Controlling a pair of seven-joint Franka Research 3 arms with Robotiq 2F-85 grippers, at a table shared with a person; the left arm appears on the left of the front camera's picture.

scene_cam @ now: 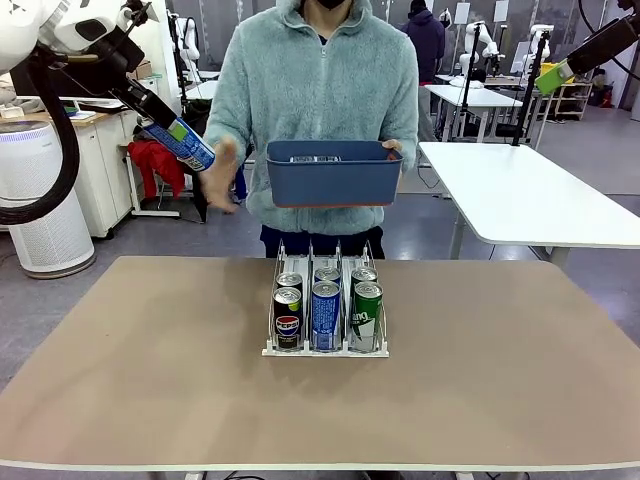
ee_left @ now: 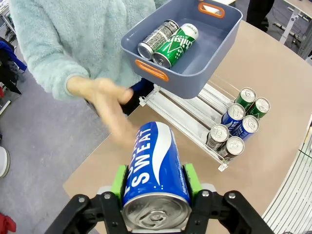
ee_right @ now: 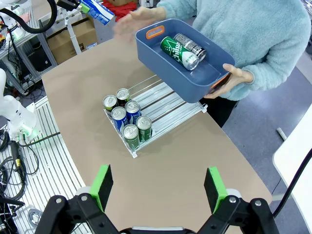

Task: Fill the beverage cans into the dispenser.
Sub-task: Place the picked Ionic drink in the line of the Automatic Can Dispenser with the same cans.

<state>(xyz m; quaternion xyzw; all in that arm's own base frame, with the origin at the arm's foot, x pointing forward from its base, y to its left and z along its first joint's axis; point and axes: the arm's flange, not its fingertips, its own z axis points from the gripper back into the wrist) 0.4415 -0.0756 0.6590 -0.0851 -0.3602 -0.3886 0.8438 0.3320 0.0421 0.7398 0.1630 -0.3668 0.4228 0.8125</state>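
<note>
Clamped between the green pads of the left gripper is a blue can, lifted high at ten o'clock from the dispenser; six cans stand in that rack at the centre of the table, two per lane, with a black can, a second blue can and a green can in front; at twelve o'clock above it a person holds a blue bin with two more cans lying inside, a hand near the lifted can; the right gripper hangs spread wide and empty.
</note>
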